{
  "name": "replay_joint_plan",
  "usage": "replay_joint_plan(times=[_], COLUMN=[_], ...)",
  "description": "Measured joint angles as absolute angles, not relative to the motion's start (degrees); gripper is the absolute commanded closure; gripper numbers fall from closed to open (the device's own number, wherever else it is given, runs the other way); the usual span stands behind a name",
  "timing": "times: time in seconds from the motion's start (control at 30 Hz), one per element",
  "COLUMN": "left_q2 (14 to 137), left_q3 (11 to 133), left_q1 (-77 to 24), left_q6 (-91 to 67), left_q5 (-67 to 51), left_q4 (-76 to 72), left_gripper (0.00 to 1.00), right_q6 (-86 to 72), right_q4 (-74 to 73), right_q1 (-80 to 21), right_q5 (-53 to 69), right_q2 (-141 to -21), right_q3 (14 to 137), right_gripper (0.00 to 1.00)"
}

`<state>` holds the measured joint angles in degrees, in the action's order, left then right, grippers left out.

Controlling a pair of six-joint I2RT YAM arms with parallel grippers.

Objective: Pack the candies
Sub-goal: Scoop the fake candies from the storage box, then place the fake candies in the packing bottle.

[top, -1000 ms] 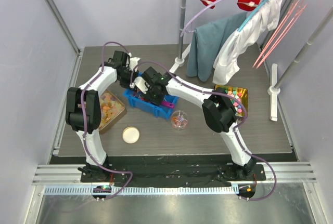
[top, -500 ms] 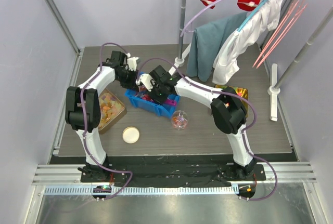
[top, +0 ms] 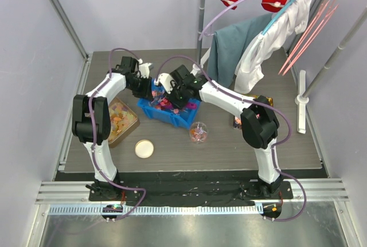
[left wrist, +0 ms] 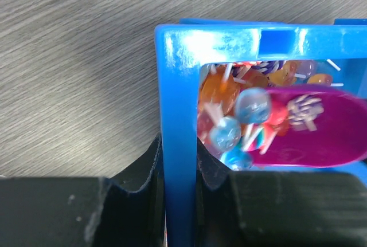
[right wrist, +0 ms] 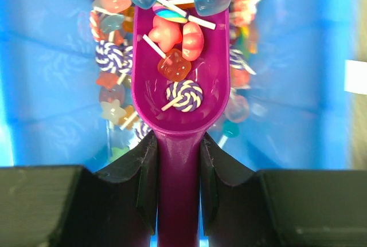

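Note:
The candies [top: 168,104] are tiny lollipops and sweets, red, pink, blue and orange, heaped in a blue bin [top: 184,120] at mid table. My left gripper [top: 146,86] is shut on the bin's left wall; in the left wrist view [left wrist: 179,155] its jaws pinch the blue wall [left wrist: 178,86], with the candies [left wrist: 241,109] just inside. My right gripper [top: 172,93] is shut on the handle of a magenta scoop [right wrist: 180,92]. The gripper shows in the right wrist view [right wrist: 179,149]. The scoop's bowl is above the heap and holds several candies [right wrist: 175,63]. The scoop also shows in the left wrist view [left wrist: 321,132].
A small clear round cup [top: 198,133] with a few candies stands just in front of the bin. A white lid [top: 144,148] lies at the front left. A tray of orange-yellow pieces [top: 121,118] sits left. A box of pastel sweets [top: 267,101] sits right, partly hidden. Clothes [top: 252,46] hang at the back right.
My right arm has reached farther back over the bin, lifting the scoop above the candy heap. My left gripper has stayed on the bin's wall.

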<state>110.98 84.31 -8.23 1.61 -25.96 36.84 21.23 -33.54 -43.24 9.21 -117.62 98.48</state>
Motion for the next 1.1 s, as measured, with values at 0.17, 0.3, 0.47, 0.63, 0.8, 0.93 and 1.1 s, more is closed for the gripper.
replay_joint_plan(times=[0.17,0.3,0.47,0.63,0.8,0.93,1.1], left_q2=[111.3,112.0,112.4,113.1,113.3,113.4,113.5], left_q3=[84.4,84.4,85.0,85.8,86.1,86.1,86.1], left_q1=[-8.2,-8.2,-8.1,-7.7,-7.1,-6.8,-6.3], left_q6=[1.6,1.6,1.5,1.2,0.6,0.5,0.4], left_q5=[-25.7,-25.6,-25.5,-25.5,-25.6,-25.6,-25.9], left_q4=[37.0,37.1,37.3,37.4,37.4,37.4,37.3], left_gripper=[1.0,1.0,1.0,1.0,1.0,1.0,1.0], right_q6=[21.2,21.2,21.3,21.3,21.3,21.3,21.5], right_q4=[-33.6,-33.5,-33.4,-33.0,-32.1,-31.5,-31.3], right_q1=[-42.2,-41.6,-41.5,-41.0,-39.5,-37.4,-35.3], right_q5=[9.1,9.2,9.5,10.9,13.9,17.3,21.1], right_q2=[-115.4,-114.1,-112.7,-110.3,-107.6,-105.7,-101.7], right_q3=[98.6,98.6,98.3,96.1,92.2,89.2,86.0], right_gripper=[0.99,0.99,0.99,0.99,0.99,0.99,0.99])
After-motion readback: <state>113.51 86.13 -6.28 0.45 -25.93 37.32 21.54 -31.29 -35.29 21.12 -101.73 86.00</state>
